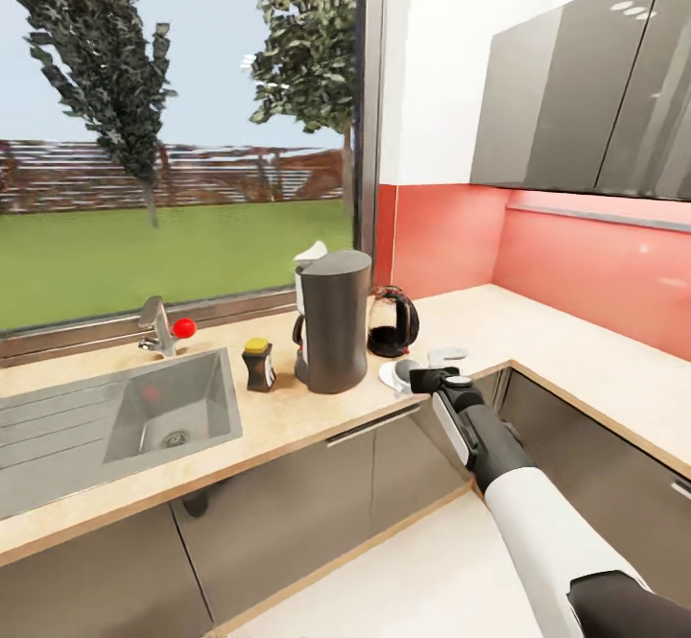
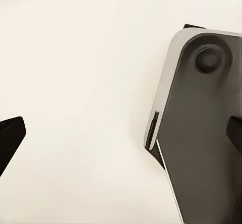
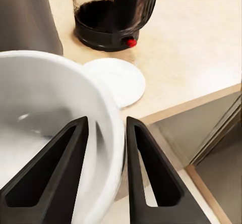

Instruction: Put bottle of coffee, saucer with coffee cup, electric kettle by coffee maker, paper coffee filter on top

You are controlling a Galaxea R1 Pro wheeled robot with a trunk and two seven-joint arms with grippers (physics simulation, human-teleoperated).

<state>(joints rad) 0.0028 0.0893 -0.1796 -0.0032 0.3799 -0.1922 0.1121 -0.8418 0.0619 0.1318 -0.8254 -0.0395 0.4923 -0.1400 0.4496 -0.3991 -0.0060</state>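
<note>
Pinched on its rim between the right hand's [image 3: 106,173] 2 fingers, the cup [image 3: 45,133] hangs near the saucer [image 3: 118,80] beside the kettle [image 3: 113,17]. It should be centred over the saucer, lowered level, then released.

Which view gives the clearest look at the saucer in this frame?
The right wrist view: the saucer lies flat and bare on the countertop before the electric kettle, beyond the coffee cup pinched by the right gripper. The head view shows only a sliver behind the gripper.
</note>
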